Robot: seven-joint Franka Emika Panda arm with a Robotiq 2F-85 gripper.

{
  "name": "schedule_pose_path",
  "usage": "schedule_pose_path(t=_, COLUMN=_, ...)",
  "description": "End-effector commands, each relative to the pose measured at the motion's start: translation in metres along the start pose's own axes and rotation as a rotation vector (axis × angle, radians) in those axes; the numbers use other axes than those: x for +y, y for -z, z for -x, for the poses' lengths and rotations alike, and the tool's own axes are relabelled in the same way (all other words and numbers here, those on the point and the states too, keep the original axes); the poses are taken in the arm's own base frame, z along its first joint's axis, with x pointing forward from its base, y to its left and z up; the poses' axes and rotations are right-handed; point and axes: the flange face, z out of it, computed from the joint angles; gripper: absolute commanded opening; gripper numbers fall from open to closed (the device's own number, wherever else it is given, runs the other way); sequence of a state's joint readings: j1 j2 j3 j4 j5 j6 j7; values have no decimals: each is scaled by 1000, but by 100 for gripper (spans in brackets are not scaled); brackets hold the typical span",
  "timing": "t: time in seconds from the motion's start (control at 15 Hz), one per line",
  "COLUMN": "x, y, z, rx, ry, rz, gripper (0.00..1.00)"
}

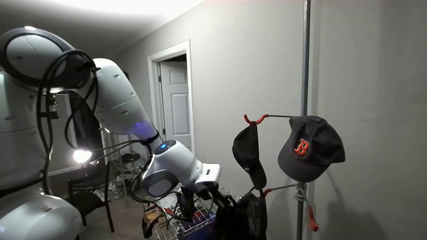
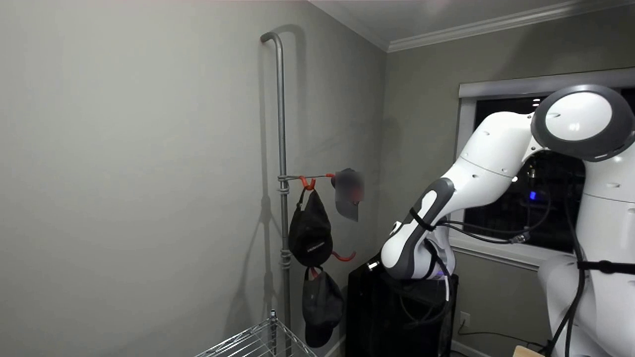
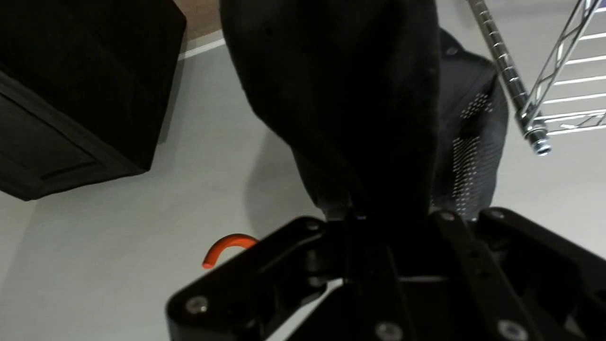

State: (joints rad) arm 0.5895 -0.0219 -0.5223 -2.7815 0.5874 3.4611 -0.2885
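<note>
Beside a grey metal pole (image 2: 281,109) rigged with red-tipped hooks (image 2: 345,257), a robot's tool (image 3: 381,220) pinches the narrow end of what looks like a black cap (image 3: 341,94), its fingers pressed together on an edge, presumably because thin fabric clamps well there and the rest can hang loose below. Up the white arm (image 2: 488,163), a black band (image 2: 421,220) gathers the cables (image 1: 39,110), likely so they do not snag. Partly covered by the black cap in the wrist view, a perforated cap (image 3: 473,156) hangs from a lower hook (image 1: 268,191); whether the two caps touch, I cannot tell from where I stand. Above, visible in both exterior views, a strap-hung cap (image 2: 311,230) dangles from an upper hook (image 2: 307,183), whose red, upturned tip probably stops it sliding off. Sharing that height, a cap with an orange B (image 1: 312,146) hangs brim downward on its own rod, apparently spaced out so that each keeps its shape. Past them, a wire rack (image 2: 272,327) stands just beside the pole, and a large black case (image 2: 367,317) rises behind the arm's wrist, near a window (image 2: 501,213). Farthest back, in an exterior view, a dark chair (image 1: 83,201) shows beyond the arm and a door (image 1: 176,100) hangs ajar in its white frame.
</note>
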Motion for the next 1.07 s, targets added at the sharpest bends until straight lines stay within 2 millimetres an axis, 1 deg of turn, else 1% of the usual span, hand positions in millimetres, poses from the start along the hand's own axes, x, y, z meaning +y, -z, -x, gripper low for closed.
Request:
schedule_pose_path(t=0.0, x=-42, y=20, z=5, rx=17, ry=136, rz=-72, gripper=1)
schedule_pose_path(t=0.07, x=-54, y=25, z=7, rx=21, ry=170, rz=-89, gripper=1)
schedule_pose_path(t=0.13, x=-66, y=36, z=4, rx=44, ry=213, rz=-118, gripper=1)
schedule_pose_path(t=0.2, x=-78, y=44, z=8, rx=51, ry=259, rz=-143, gripper=1)
schedule_pose_path(t=0.33, x=-109, y=58, z=11, rx=73, ry=317, rz=-189, gripper=1)
schedule_pose_path(t=0.4, x=-125, y=62, z=17, rx=74, ry=338, rz=-210, gripper=1)
schedule_pose_path(t=0.47, x=-140, y=65, z=13, rx=87, ry=346, rz=-224, gripper=1)
schedule_pose_path(t=0.6, x=-172, y=64, z=12, rx=92, ry=356, rz=-245, gripper=1)
schedule_pose_path(t=0.67, x=-185, y=62, z=6, rx=102, ry=356, rz=-251, gripper=1)
schedule_pose_path(t=0.73, x=-194, y=60, z=3, rx=105, ry=361, rz=-256, gripper=1)
schedule_pose_path(t=0.8, x=-202, y=54, z=-5, rx=109, ry=361, rz=-255, gripper=1)
schedule_pose_path(t=0.87, x=-206, y=51, z=-10, rx=115, ry=366, rz=-254, gripper=1)
schedule_pose_path(t=1.0, x=-209, y=37, z=-18, rx=111, ry=379, rz=-234, gripper=1)
